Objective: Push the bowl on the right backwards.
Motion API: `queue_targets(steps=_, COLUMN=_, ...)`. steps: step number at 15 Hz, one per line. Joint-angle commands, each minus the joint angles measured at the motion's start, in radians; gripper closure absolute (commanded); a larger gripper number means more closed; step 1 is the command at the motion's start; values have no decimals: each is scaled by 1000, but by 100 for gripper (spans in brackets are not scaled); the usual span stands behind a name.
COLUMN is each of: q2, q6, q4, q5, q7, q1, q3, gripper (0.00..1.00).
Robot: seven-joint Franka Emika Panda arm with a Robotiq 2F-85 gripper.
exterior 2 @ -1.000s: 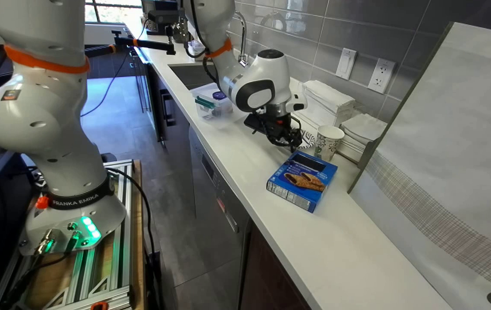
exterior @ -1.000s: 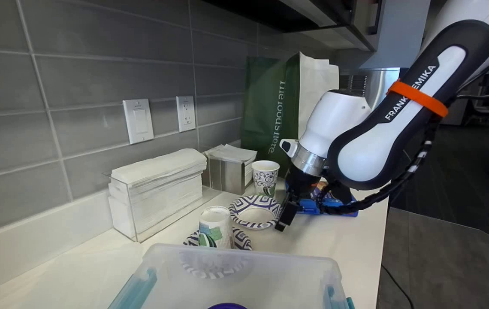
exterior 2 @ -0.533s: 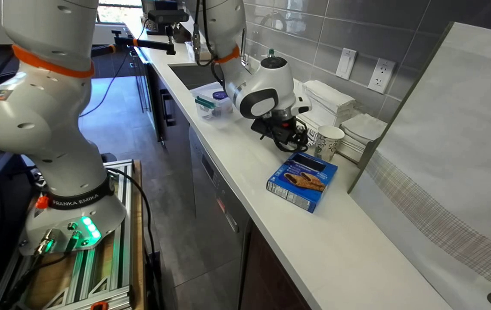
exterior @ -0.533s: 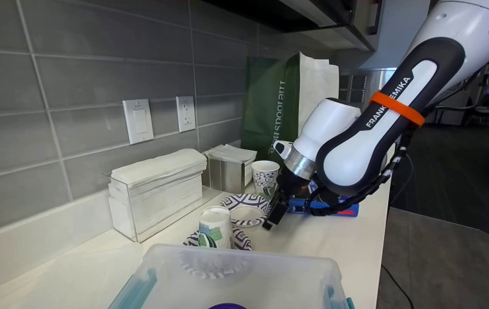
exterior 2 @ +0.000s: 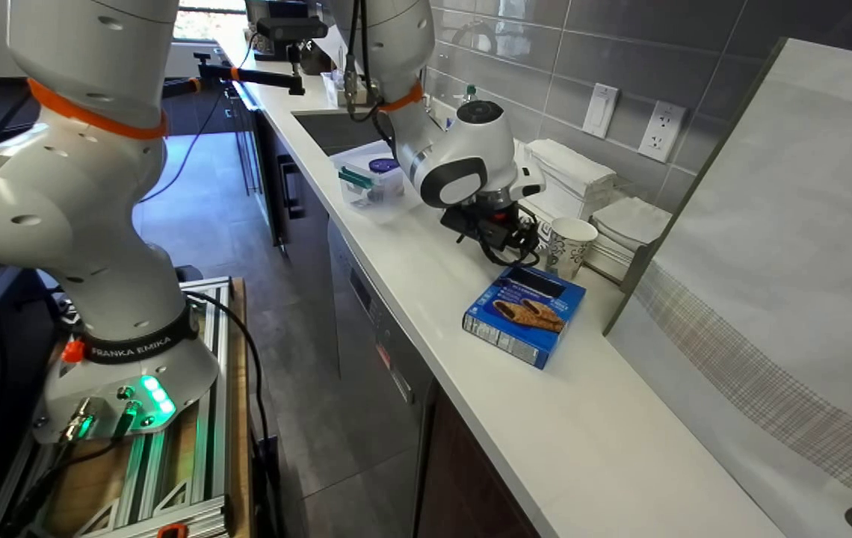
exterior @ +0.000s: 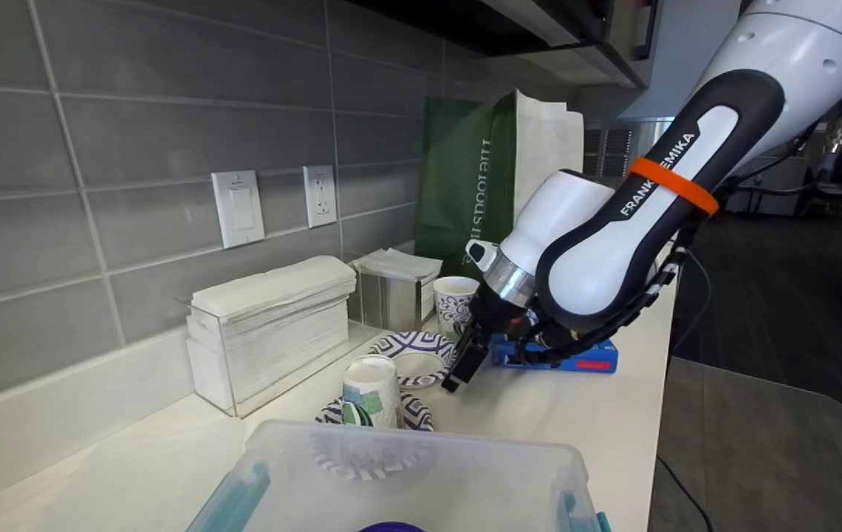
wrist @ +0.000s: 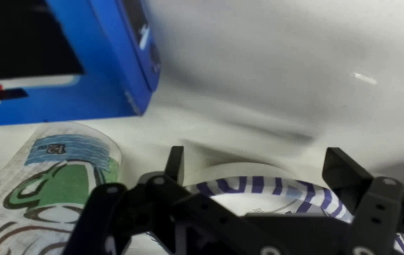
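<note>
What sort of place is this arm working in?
Likely a kitchen, perhaps a shared office one, though the office part is a guess. A sink is set into the long white counter, which also holds folded paper towels and paper cups.

A blue box (exterior 2: 525, 315) lies near an upright patterned cup (exterior 2: 569, 249).

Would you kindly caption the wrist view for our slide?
Open gripper beside patterned bowl, blue box and paper cup in view.
</note>
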Motion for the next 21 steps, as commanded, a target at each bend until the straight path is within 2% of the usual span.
queue_targets(steps=1, q2=-67, q6=-65, q4=-39, q5=10, q7=33, q1=19, q3=-22, gripper=0)
queue_targets(steps=5, q2=-145, q6=-257, q4=-58, q5=38, q7=79, q1=1, q3=8, gripper=0)
queue_targets(steps=8, q2=-231, q6=-412, q4=-74, q5=96, q7=102, q1=52, q3=-29, gripper=0)
queue_targets(steps=11, q2=-369, q6=-581, q4=-118, q5=39, q7=243, q1=143, q3=-123, gripper=0)
queue_targets(steps=14, q2=-521, q6=-805, q4=-158, q5=-35, q7=409, q1=199, q3=-183, gripper=0)
queue_targets(steps=19, q2=-754, q6=-1132, q4=-175, q5=-188, q7=666, q1=217, q3=-191, gripper=0)
queue_targets(steps=21, q2=-834, q6=-1251, q4=-152, q5=-170, q7=688, q1=228, q3=-191, gripper=0)
